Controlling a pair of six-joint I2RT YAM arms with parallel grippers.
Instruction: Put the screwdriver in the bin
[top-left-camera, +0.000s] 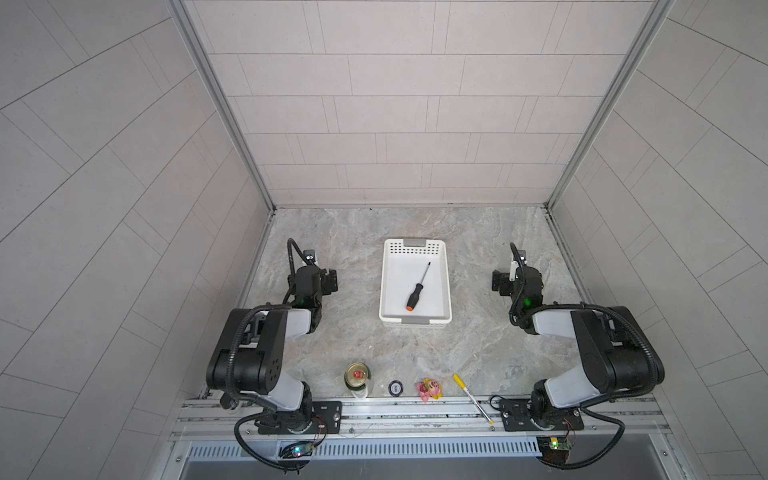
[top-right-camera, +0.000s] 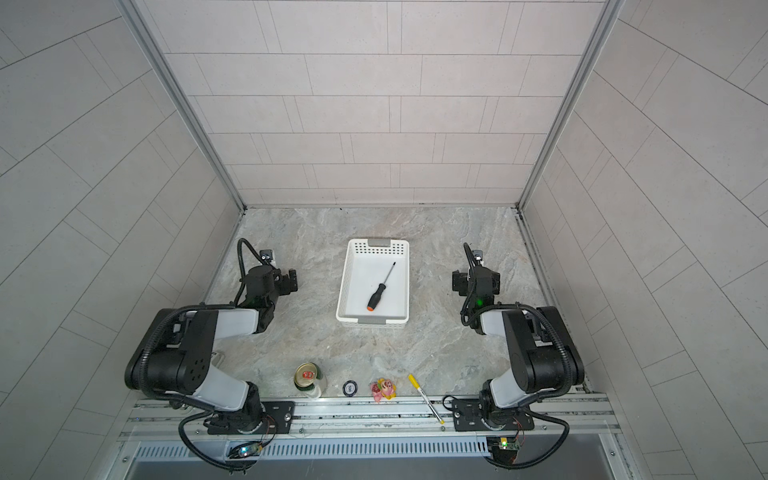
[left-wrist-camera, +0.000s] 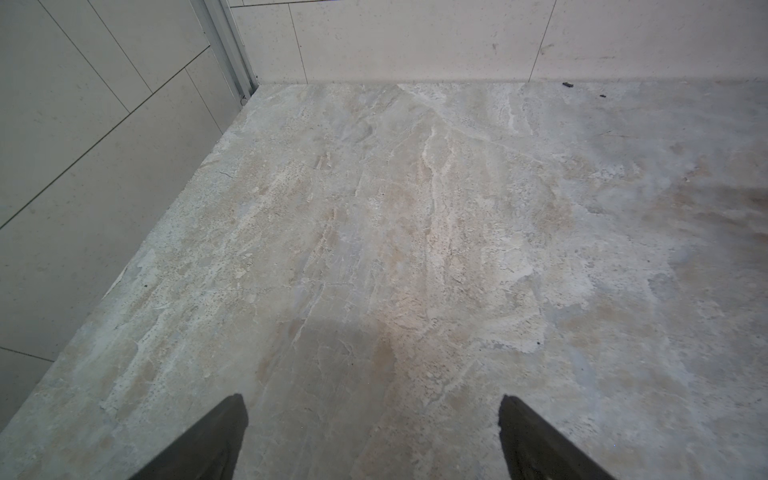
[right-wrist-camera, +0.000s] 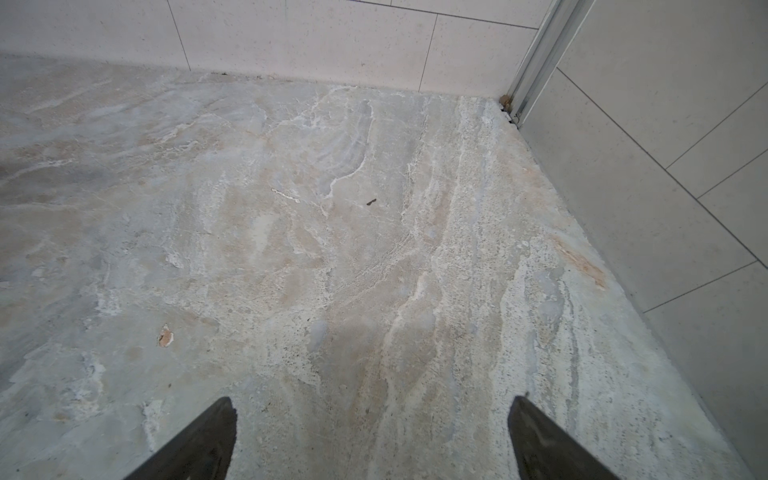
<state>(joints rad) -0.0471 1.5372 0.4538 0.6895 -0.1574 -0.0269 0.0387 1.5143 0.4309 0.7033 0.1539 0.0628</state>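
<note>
One screwdriver (top-left-camera: 417, 289) lies flat inside the single white bin (top-left-camera: 414, 248). It is slanted, with its orange cap near the front end wall and its shaft tip toward the perforated far wall, as both top views show. Two arms flank the bin, each well apart from it. The left gripper (left-wrist-camera: 371, 399) has its two fingers spread wide over the bare marbled tabletop (left-wrist-camera: 415, 208), gripping nothing. The right gripper (right-wrist-camera: 372, 399) is likewise spread wide and empty. Four other things sit in a row along the near edge: one can (top-left-camera: 357, 376), one small round black disc (top-left-camera: 395, 387), one pink toy (top-left-camera: 430, 390) and one yellow-capped pen (top-left-camera: 471, 397).
</note>
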